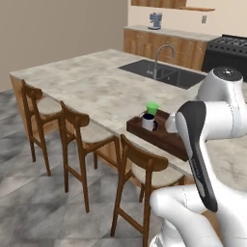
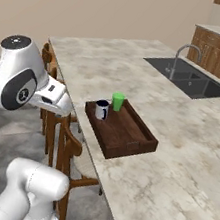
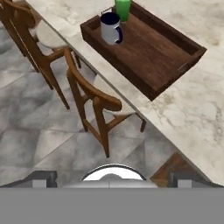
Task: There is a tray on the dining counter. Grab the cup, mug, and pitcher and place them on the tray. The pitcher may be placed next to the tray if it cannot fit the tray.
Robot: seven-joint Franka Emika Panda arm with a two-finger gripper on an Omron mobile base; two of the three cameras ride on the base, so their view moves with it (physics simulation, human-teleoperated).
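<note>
The dark brown tray (image 2: 125, 137) lies near the stool-side edge of the dining counter (image 2: 177, 143). Inside it, at its far end, the grey mug (image 2: 101, 109) with a dark rim stands upright, and the green cup (image 2: 117, 101) stands right behind it. The hand view looks down on the tray (image 3: 148, 52), mug (image 3: 110, 27) and cup (image 3: 122, 8) from above the stools. My gripper (image 3: 113, 178) hangs off the counter's edge, short of the tray, open and holding nothing. Mug (image 1: 148, 121) and cup (image 1: 152, 108) also appear beside my arm. The pitcher is out of view.
Three wooden stools (image 1: 77, 130) line the counter's near side; one stool (image 3: 94, 98) is ahead of my hand. A sink (image 2: 193, 78) with a faucet (image 2: 182, 55) is set in the counter beyond the tray. A coffee machine (image 1: 155, 20) and stove (image 1: 229, 48) stand at the back wall.
</note>
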